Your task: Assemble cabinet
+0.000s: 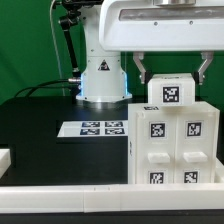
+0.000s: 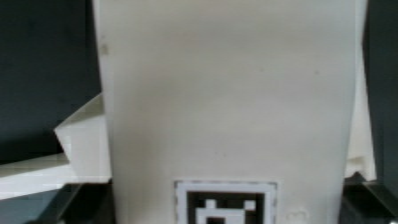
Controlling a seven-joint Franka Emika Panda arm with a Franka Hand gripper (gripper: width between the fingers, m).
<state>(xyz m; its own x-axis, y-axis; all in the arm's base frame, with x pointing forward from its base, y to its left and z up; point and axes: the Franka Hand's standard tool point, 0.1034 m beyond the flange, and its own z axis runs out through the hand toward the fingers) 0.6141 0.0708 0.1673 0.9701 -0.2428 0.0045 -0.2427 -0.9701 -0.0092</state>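
The cabinet body (image 1: 172,150), a white box with several black-and-white tags on its front, stands at the exterior view's right. A white top block (image 1: 170,93) with a tag on its front and another on its top rests on it. My gripper (image 1: 171,75) comes down from above, with one finger against each side of this block's upper edge, shut on it. In the wrist view the block's long white face (image 2: 222,100) fills the middle, its tag (image 2: 226,203) at the near end. The dark fingertips (image 2: 63,205) hug both of its sides.
The marker board (image 1: 100,128) lies flat on the black table, to the exterior view's left of the cabinet. The robot base (image 1: 103,80) stands behind it. A white rail (image 1: 70,196) runs along the front edge, and a white piece (image 1: 4,158) shows at the far left.
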